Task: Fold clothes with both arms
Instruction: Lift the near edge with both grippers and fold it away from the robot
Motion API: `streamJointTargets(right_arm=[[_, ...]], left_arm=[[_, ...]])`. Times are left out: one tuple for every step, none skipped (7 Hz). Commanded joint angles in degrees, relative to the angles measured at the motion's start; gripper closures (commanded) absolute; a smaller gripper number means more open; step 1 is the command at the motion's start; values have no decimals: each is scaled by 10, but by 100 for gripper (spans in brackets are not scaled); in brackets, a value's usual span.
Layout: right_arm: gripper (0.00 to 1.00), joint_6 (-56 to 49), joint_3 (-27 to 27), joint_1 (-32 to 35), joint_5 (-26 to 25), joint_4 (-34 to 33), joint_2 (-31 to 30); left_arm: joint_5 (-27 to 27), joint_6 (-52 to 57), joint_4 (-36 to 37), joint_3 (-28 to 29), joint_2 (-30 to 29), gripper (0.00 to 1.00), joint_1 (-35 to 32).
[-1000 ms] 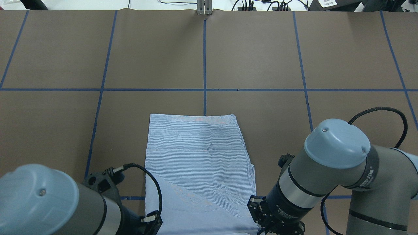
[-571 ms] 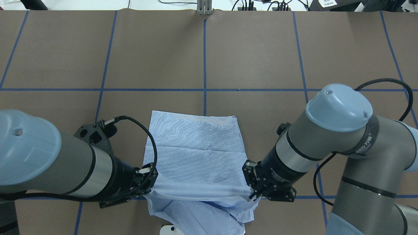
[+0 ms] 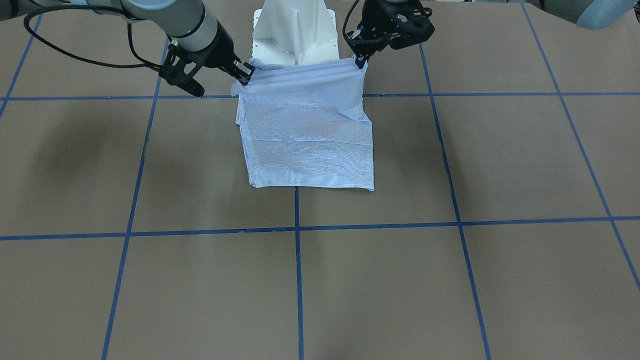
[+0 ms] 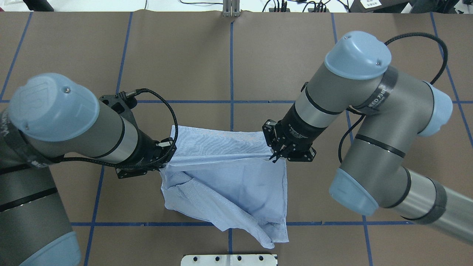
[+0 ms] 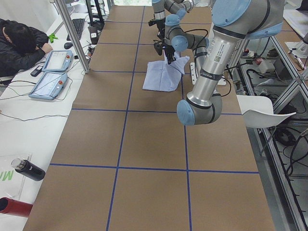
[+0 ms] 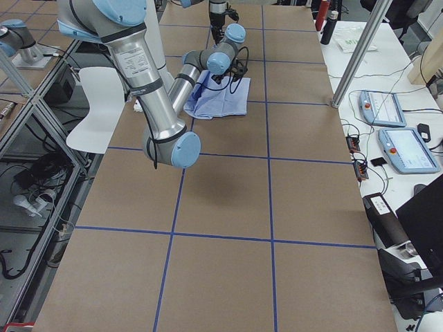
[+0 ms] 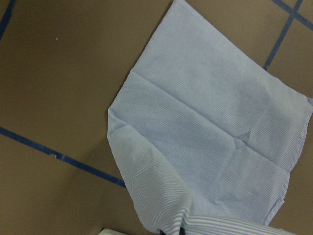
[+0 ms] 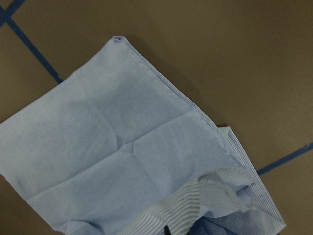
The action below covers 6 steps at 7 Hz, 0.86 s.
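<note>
When viewed from across the bench (image 3: 500,150), shows left claw (image 3: 358,62) and right claw (image 3: 245,75) each closed tight on a raised corner of the shirt (image 3: 310,145): pale blue, finely white-striped, stretched taut between them, creased flat ahead of them. From overhead, shows rumpled layers drooping behind both claws. From the wrists, shows smooth striped cloth below.

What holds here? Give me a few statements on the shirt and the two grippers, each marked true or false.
1. The left gripper is shut on the striped shirt. True.
2. The right gripper hangs open, clear of the cloth. False: it pinches the shirt's other lifted corner.
3. The shirt's edge farthest from the robot lies flat on the table. True.
4. The whole shirt is off the table. False: only the robot-side part is raised.
</note>
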Motion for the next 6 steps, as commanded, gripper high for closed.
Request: streamJointTargets(right_arm=[[100, -35, -91, 26, -1, 2, 49], [100, -44, -119, 29, -14, 4, 64], [100, -41, -167, 29, -22, 54, 76], [100, -36, -206, 28, -22, 107, 76], [100, -40, -220, 28, -23, 118, 76], [100, -44, -232, 28, -24, 118, 77]], left_arm=[[1, 7, -63, 62, 0, 100, -27], [3, 7, -109, 101, -1, 100, -28], [4, 6, -146, 142, -2, 100, -30], [4, 6, -181, 181, -4, 100, -31], [5, 6, -195, 199, -4, 100, -36], [5, 6, -196, 202, -4, 100, -42]])
